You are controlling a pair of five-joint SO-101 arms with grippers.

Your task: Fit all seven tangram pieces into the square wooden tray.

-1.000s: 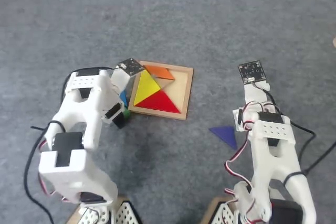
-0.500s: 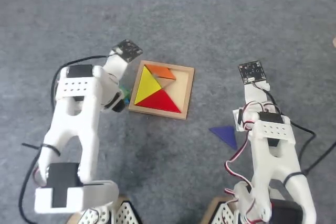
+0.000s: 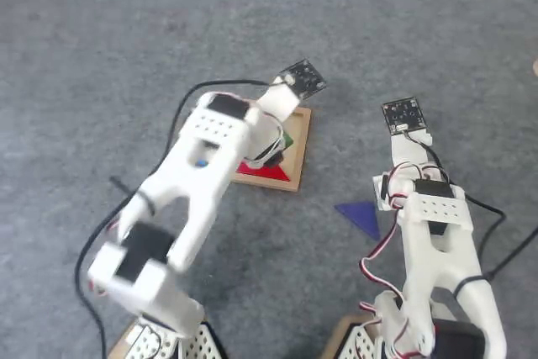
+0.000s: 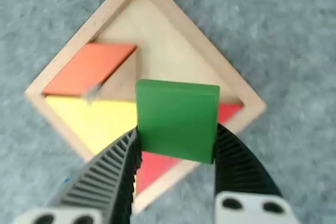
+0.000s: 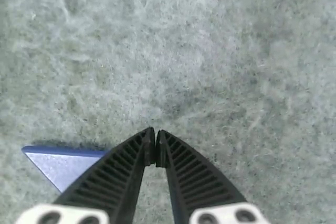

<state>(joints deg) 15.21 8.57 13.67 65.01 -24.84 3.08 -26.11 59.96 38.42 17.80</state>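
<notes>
Left gripper (image 4: 176, 132) clamped on the green square (image 4: 177, 114) over the tray (image 4: 168, 51); right gripper (image 5: 156, 139) closed on nothing.
The square is held by two opposite edges, one finger on each, with its flat face toward the wrist camera. Its edges run diagonal to the tray's sides, so its corners point at those sides. Whether it touches the tray floor cannot be told. The tray lies near the middle of the table (image 3: 126, 56). Inside it, an orange piece (image 4: 89, 69) lies against one side, a yellow triangle (image 4: 94, 121) is next to it, and a red triangle (image 4: 152, 167) borders the yellow one. Bare floor shows in the remaining corner. The blue triangle (image 5: 63, 163) lies flat on the table, apart from the tray and toward the near edge, with one sharp corner pointing toward the tray. The right gripper's tips are pressed together just beside it.
</notes>
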